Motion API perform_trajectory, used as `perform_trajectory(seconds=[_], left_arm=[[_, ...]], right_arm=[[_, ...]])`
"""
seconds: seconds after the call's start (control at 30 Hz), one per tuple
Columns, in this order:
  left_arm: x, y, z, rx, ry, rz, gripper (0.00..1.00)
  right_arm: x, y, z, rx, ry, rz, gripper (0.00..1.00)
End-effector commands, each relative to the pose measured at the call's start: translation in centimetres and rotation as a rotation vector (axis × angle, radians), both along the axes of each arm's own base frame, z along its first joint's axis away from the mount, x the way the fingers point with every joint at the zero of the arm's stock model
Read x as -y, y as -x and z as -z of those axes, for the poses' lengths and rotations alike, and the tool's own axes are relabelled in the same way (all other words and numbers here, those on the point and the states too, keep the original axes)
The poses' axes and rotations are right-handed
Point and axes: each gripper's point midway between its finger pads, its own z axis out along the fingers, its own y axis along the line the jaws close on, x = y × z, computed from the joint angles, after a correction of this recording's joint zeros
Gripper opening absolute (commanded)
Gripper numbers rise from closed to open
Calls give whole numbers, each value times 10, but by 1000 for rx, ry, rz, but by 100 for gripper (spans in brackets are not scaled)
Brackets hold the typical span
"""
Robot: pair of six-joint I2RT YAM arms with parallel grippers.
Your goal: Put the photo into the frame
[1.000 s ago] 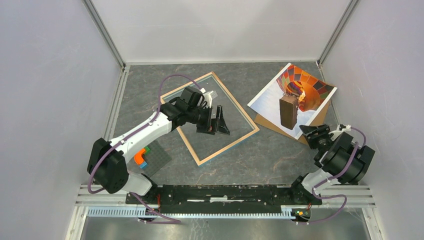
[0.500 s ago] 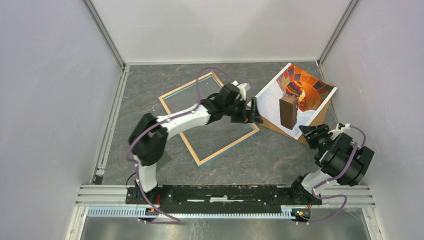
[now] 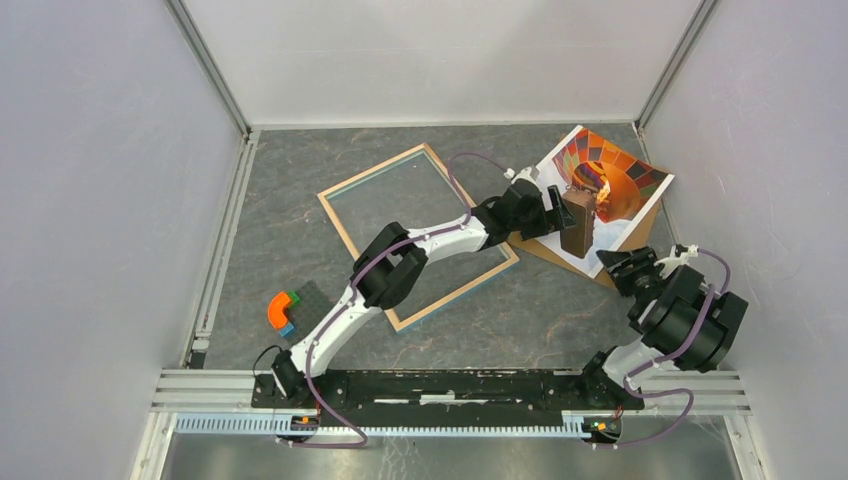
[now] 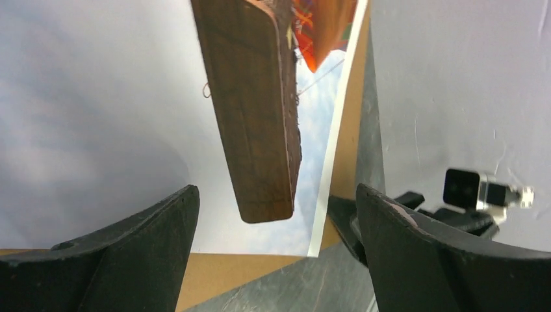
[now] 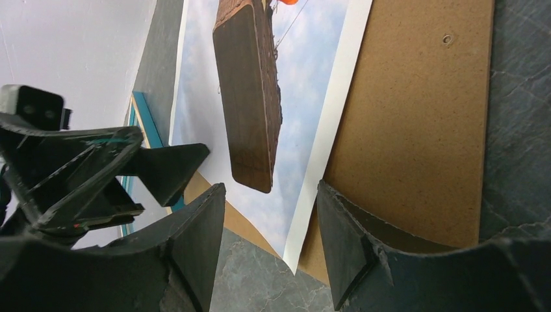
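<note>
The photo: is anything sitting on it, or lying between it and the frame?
No. A dark brown suitcase is printed on the photo, which lies on the brown backing board. The open left gripper is right beside the suitcase. Between the photo and the frame, only the left arm crosses.

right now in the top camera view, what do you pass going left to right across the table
coloured toy blocks → frame → left gripper → photo with a brown suitcase printed on it → right gripper
</note>
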Motion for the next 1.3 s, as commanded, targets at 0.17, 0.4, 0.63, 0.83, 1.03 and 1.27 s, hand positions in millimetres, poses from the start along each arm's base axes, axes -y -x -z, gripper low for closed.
perform_trajectory(seconds=[0.17, 0.4, 0.63, 0.83, 1.03, 1.27], left_arm=[[13, 17, 46, -333, -34, -143, 96], [12, 30, 64, -419, -45, -111, 96], [5, 31, 64, -409, -58, -107, 96], [-1, 29, 73, -446, -51, -117, 96], [-2, 29, 78, -480, -34, -137, 97], [-5, 33, 86, -514, -30, -141, 97]], right_arm=[[-13, -6, 8, -26, -4, -42, 63], [-30, -18, -5, 43, -89, -52, 63], [-30, 1, 18, -67, -151, 73, 64], [-34, 17, 42, -209, -130, 52, 71], [-42, 30, 47, -264, -188, 72, 72], [-50, 35, 44, -276, -258, 94, 71]])
